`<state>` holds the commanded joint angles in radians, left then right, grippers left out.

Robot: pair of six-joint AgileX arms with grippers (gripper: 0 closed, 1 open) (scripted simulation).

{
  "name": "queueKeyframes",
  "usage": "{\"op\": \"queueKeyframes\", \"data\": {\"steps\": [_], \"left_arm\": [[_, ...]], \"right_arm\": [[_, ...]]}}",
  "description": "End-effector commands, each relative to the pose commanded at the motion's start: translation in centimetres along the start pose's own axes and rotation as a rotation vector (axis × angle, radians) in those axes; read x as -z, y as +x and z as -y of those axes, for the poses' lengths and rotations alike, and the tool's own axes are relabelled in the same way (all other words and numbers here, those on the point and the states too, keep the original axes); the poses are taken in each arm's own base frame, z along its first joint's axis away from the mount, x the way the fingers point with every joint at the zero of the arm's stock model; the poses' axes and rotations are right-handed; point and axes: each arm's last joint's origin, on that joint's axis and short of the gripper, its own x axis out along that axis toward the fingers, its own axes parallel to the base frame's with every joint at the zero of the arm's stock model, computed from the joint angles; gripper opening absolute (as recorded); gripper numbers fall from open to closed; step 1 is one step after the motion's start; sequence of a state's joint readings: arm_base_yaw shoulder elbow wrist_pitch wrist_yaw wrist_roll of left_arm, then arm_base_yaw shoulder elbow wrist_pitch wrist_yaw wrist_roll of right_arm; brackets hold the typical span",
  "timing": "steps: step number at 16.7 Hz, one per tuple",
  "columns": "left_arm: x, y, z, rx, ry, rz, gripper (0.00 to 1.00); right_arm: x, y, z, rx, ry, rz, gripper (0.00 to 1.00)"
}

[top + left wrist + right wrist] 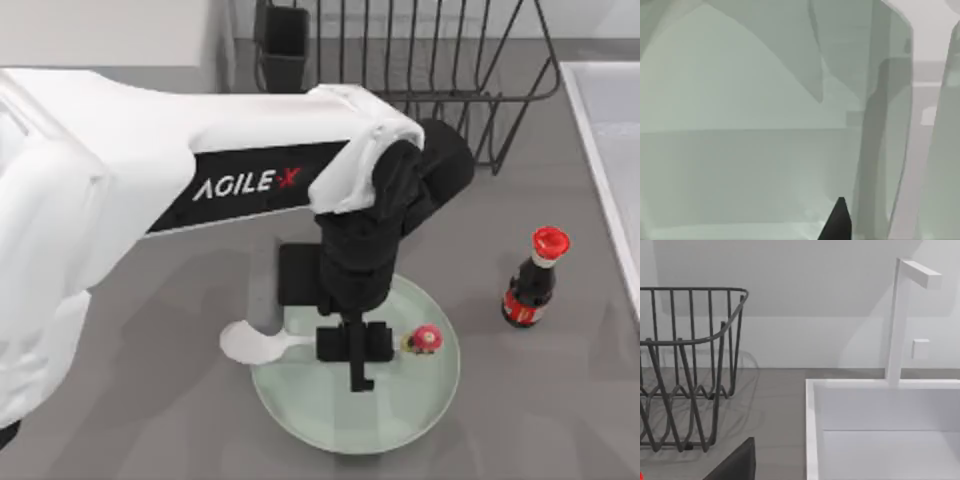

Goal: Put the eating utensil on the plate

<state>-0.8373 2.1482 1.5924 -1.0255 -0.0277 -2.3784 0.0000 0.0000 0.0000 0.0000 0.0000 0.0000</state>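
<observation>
Your left gripper (360, 350) low over the plate (400, 425), whether its fingers pinch the spoon (262, 345) you cannot tell, spoon bowl overhanging the plate's left rim, pink knob on the plate, bottle (532, 282) to the right on the counter (150, 420)

White spoon (262, 346) across pale green plate (420, 415) (bowl overhanging the left rim)

Bare table (150, 420) left of plate (400, 425); bottle (530, 285) near its right.
</observation>
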Motion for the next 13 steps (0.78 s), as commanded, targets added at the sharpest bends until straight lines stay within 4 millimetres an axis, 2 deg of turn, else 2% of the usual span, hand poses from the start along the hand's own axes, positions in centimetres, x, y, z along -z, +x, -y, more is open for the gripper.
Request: {"op": "queueKeyframes", "data": {"steps": [1,5,13], "left_arm": [[-0.05,0.53,-0.12,-0.016,0.001,0.010,0.00],[-0.05,0.53,-0.12,-0.016,0.001,0.010,0.00],[-0.05,0.53,-0.12,-0.016,0.001,0.010,0.60]], "right_arm": [[0.00,0.00,0.00,0.000,0.000,0.000,1.00],[0.00,0.00,0.00,0.000,0.000,0.000,1.00],[0.00,0.00,0.00,0.000,0.000,0.000,1.00]]}}
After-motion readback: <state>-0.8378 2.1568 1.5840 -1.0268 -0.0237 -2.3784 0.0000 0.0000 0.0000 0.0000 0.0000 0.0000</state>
